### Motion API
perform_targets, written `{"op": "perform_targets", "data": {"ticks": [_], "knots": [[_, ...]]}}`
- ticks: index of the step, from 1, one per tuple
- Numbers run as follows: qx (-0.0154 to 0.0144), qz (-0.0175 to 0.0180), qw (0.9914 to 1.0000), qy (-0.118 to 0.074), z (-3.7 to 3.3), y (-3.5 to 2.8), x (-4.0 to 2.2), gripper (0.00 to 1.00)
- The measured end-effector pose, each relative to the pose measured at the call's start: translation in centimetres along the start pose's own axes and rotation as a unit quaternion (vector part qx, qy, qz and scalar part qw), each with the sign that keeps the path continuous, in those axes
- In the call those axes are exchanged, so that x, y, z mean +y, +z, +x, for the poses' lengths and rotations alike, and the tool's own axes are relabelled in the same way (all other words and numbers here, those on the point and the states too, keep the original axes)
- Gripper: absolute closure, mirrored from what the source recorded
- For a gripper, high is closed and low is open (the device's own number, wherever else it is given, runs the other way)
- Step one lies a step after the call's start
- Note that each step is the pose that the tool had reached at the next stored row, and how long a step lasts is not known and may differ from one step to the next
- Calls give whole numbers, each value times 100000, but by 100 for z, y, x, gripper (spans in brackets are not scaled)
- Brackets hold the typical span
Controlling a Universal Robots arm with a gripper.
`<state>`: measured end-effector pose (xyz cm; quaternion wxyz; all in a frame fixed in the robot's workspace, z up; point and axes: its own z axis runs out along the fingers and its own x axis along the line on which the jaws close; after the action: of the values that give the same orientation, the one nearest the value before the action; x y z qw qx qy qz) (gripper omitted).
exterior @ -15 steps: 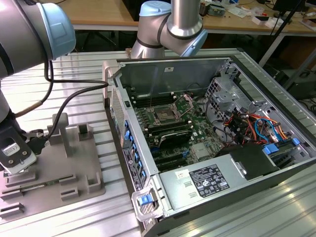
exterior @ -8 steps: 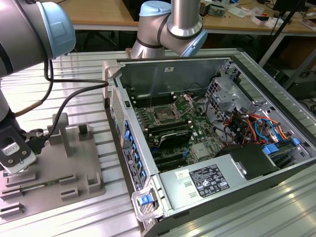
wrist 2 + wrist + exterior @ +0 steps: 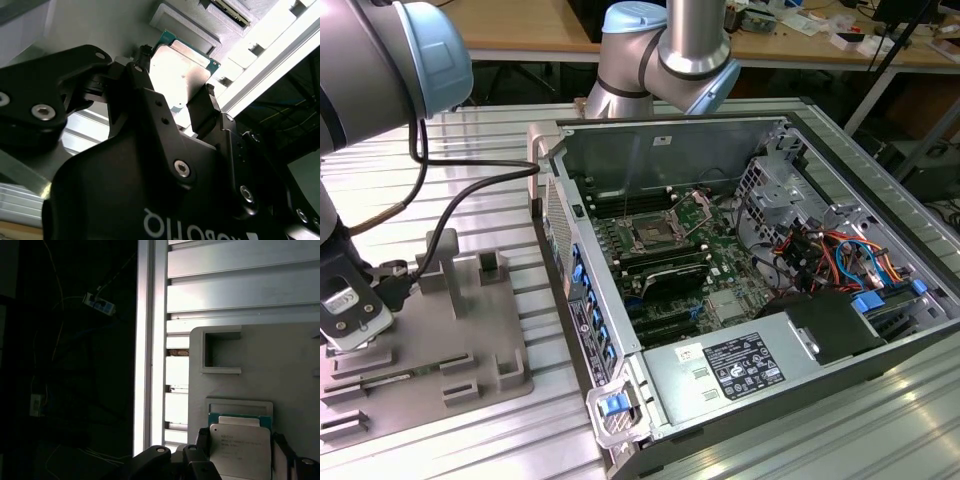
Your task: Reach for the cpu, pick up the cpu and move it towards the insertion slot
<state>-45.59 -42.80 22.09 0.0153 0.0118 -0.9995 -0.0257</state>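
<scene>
While the hand [image 3: 177, 75] sits low over the grey plastic tray [image 3: 470, 345] at the exterior view's left, you see the cpu [image 3: 240, 445] lying flat on that tray, straddled by the hand in both wrist views. Whether it is clamped or merely bracketed, you cannot tell. Your insertion slot [image 3: 650, 236] lies well apart, on the green board [image 3: 730, 270] inside the open computer case [image 3: 660, 150] on the slatted bench [image 3: 470, 150].

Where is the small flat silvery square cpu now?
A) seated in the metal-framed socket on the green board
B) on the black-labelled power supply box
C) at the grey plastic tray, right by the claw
C: in both wrist views the small flat silvery square cpu lies at the grey plastic tray, with the black claw right at it.
</scene>
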Motion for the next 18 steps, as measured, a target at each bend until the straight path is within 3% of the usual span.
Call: {"op": "perform_targets", "data": {"ticks": [18], "knots": [[1,1,100000,-2,1,-40,2,45]]}}
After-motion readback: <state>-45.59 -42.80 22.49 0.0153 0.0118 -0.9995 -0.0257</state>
